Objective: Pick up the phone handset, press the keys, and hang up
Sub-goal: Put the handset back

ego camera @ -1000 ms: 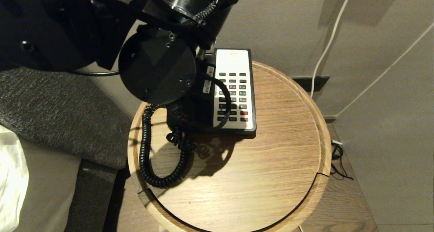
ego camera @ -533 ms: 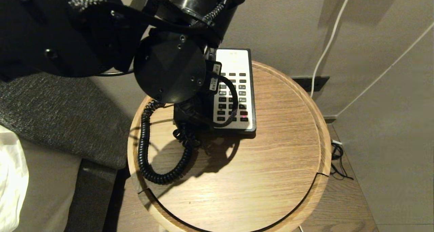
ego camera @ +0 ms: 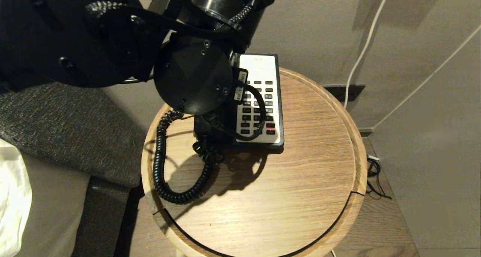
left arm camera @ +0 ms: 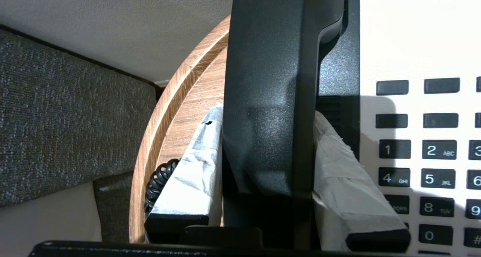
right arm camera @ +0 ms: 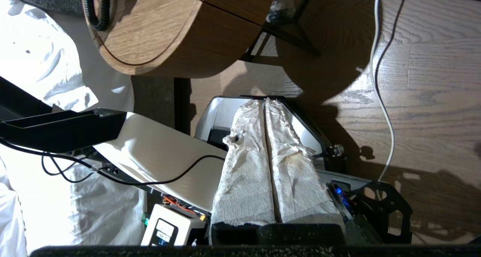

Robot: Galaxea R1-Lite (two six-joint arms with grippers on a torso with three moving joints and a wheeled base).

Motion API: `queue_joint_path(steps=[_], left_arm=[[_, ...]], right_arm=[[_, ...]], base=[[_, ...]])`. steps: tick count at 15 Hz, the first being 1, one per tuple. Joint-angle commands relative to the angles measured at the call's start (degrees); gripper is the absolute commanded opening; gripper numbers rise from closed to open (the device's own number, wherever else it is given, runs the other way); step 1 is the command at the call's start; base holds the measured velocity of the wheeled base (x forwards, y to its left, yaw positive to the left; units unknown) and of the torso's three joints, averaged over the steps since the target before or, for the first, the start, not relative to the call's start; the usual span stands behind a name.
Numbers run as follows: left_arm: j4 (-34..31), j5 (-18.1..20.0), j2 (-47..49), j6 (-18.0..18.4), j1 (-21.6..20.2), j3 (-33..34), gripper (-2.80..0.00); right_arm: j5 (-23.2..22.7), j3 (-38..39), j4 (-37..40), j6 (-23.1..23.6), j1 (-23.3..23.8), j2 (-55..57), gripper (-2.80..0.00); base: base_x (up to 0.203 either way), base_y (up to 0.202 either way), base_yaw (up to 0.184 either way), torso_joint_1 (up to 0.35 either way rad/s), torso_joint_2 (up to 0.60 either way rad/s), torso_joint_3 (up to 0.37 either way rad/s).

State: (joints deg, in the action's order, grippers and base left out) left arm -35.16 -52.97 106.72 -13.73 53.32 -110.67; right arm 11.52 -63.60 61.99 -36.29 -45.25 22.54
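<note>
From the head view I see my left arm hanging over the far left part of the round wooden table, its wrist covering the cradle side of the desk phone, so the left gripper itself is hidden here; the keys show on the white faceplate to the right of it, and the coiled cord loops off toward the near left edge of the table. In the left wrist view the left gripper has its padded fingers pressed against both flanks of the phone handset, clamped on it, with the handset running lengthwise just beside the keypad, at or just over the cradle side of the base; I cannot tell whether it is seated. In the right wrist view the right gripper is parked low beside the table, over the robot's base and the wood floor, its wrapped fingers pressed together with nothing between them. My worries: the glossy handset could slip or twist in the pads, the cord could drag the phone across the table if I lift too far, and a tilted handset could strike keys unintentionally.
</note>
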Motion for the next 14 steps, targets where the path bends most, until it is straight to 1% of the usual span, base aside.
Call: queue_joint_path(steps=[1,10,14], left_arm=[[-0.19,-0.54,0.37,-0.07,0.11,0.01,-2.80],[-0.45,-1.31,1.88,0.37,0.03,0.10,-2.80],[-1.20,-2.64,2.18,0.46,0.03,0.10,-2.80]], right_arm=[[0.08,0.32,0.28,-0.18,-0.01,0.14,-2.80],[-0.62,0.51,0.33,-0.18,-0.01,-0.13,-2.80],[-0.71,0.76,0.33,-0.18,-0.01,-0.30,-2.80]], base=[[0.000,0.000,0.000,0.000,0.00,0.000],[0.000,0.000,0.000,0.000,0.00,0.000],[0.000,0.000,0.000,0.000,0.00,0.000]])
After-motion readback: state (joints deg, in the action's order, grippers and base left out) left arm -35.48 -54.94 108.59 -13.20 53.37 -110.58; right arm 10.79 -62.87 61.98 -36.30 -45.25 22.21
